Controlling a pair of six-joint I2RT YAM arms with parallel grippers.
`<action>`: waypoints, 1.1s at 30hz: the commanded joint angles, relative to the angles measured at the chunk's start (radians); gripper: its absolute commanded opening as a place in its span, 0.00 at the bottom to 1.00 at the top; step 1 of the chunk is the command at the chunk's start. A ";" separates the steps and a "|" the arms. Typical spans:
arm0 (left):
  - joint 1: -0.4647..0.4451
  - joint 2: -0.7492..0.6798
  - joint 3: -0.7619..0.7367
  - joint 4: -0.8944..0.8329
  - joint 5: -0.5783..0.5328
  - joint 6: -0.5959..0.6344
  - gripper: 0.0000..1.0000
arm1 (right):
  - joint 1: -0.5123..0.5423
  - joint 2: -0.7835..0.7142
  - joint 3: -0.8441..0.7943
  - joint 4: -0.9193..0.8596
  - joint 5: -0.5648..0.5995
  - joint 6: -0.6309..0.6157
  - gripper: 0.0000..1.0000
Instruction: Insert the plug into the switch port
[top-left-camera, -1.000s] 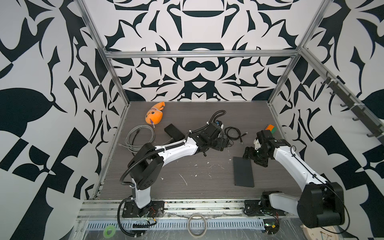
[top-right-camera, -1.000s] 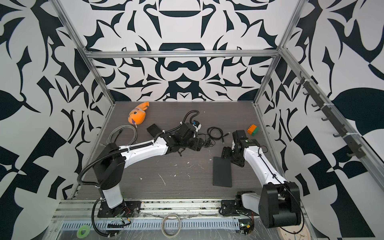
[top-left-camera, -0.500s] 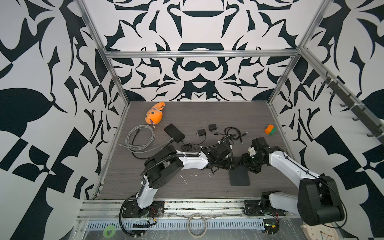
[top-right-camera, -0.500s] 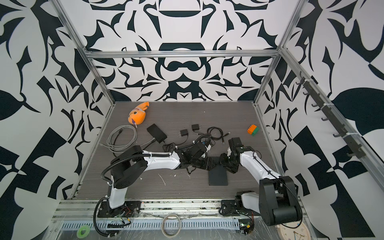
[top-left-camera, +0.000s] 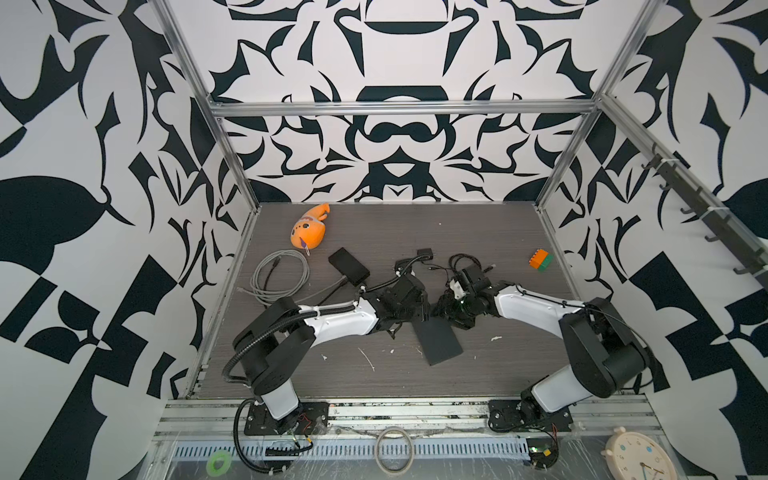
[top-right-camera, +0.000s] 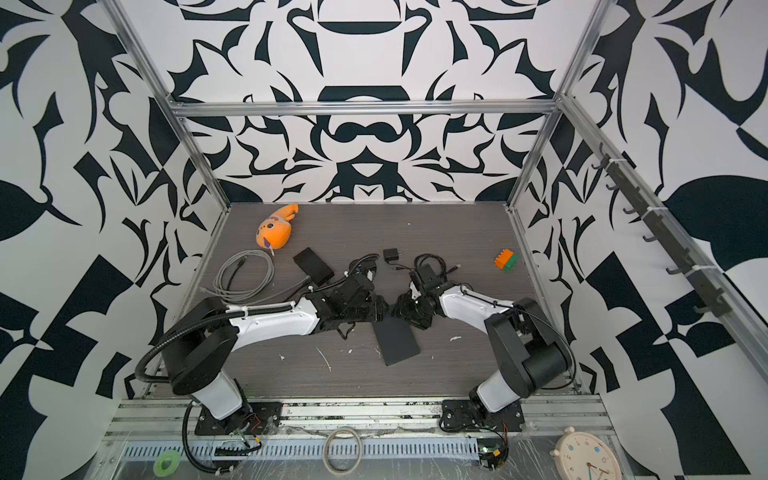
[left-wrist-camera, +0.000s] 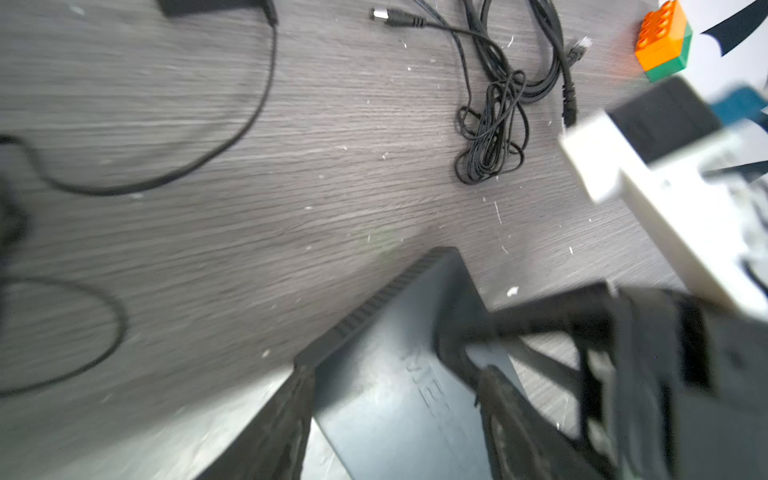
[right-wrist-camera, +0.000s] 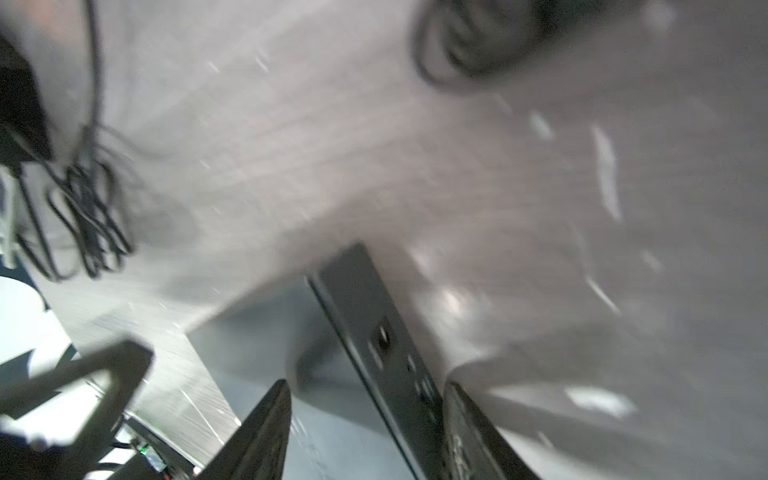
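Cable tangle (left-wrist-camera: 496, 124) behind switch (top-left-camera: 440, 343), toy brick (top-left-camera: 541, 261) far right

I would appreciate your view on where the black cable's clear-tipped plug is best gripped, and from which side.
I'd grip the dark boot just behind the clear tip of the plug, coming from above with the jaws across its sides. It lies flat on the table, beside the tangle, so the tip stays free for the switch.

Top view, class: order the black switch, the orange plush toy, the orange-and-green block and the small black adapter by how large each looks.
1. switch, though partly covered
2. orange plush toy
3. orange-and-green block
4. small black adapter
The switch lies nearest the camera, which flatters it.
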 joint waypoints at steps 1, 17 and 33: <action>0.000 -0.044 -0.026 -0.124 -0.113 0.027 0.68 | -0.001 0.009 0.090 -0.024 -0.011 -0.044 0.64; 0.127 -0.174 -0.024 -0.227 -0.092 0.161 0.67 | -0.104 0.284 0.681 -0.345 0.215 -1.081 0.48; 0.158 -0.126 -0.024 -0.238 -0.080 0.163 0.67 | -0.097 0.501 0.845 -0.386 0.142 -1.402 0.23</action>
